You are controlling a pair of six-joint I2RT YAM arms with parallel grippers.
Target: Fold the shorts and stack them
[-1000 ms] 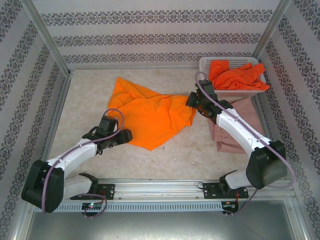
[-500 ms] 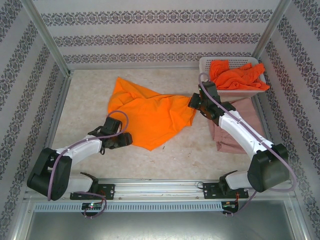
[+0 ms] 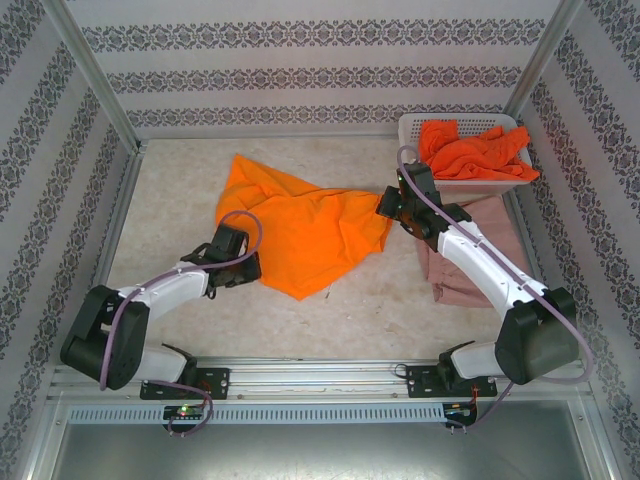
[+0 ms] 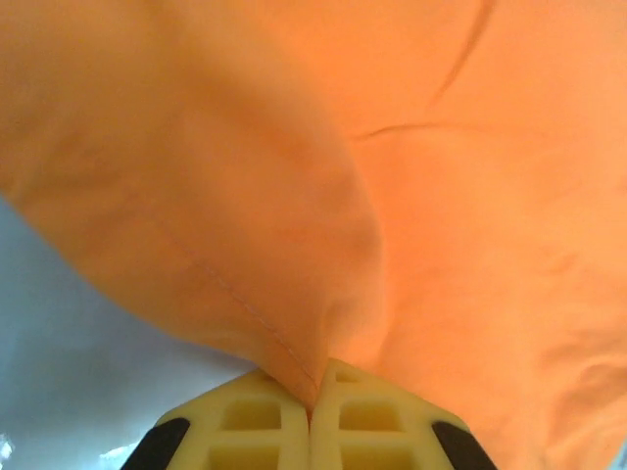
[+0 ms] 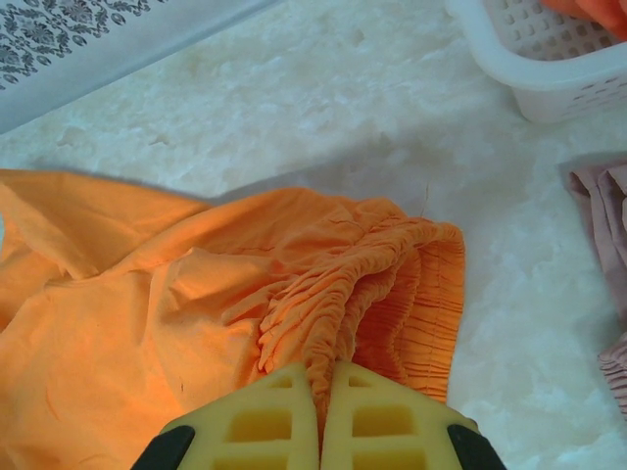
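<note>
The orange shorts (image 3: 300, 235) lie rumpled and spread on the surface (image 3: 180, 200); left jaws clench their near-left hem, right jaws clench the gathered waistband at right.

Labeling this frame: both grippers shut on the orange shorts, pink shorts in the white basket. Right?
No. The white basket holds the red-orange shorts; the pink shorts lie on the table beside it, per the top external view. Left gripper and right gripper are both shut on the orange shorts.
</note>
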